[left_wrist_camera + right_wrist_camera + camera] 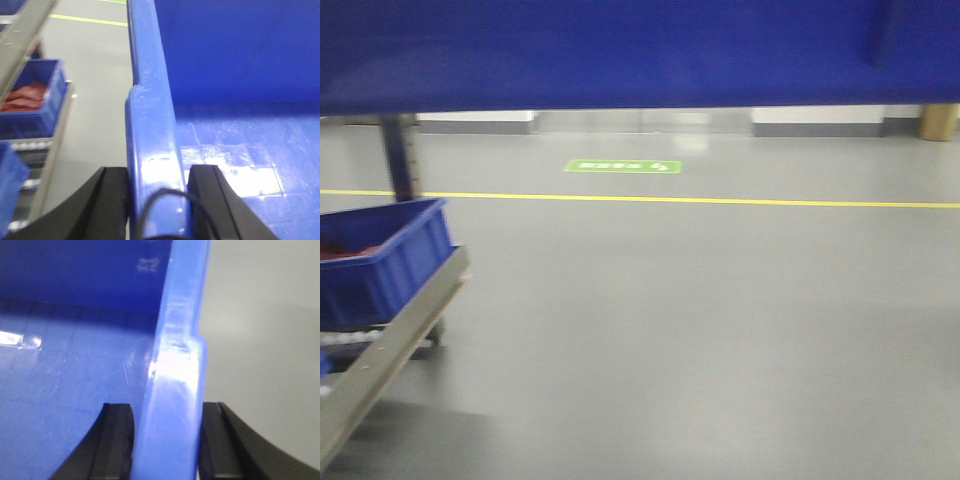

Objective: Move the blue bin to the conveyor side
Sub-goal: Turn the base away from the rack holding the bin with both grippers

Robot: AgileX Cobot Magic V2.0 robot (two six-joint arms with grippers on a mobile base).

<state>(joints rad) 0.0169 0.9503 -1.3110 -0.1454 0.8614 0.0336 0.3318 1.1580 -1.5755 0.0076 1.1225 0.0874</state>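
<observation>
Blue bin (225,100), one side rim clamped between left jaws, opposite rim clamped between right jaws

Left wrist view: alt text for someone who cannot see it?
The left tool clamps the side wall of a glossy blue bin, its inside at right. At left: grey floor, a yellow line, a smaller bin holding something red.

Front view: green floor sign (623,166) on grey floor, just beyond yellow line (720,201). Row of white characters on it, too blurred to read. Last mark could be digit or arrow, cannot tell.

Right wrist view: small raised mark (146,265) moulded on inner wall of blue bin (75,390), up and left of right gripper (167,440). Two-character shape, illegible.

Left wrist view: nothing readable.
</observation>
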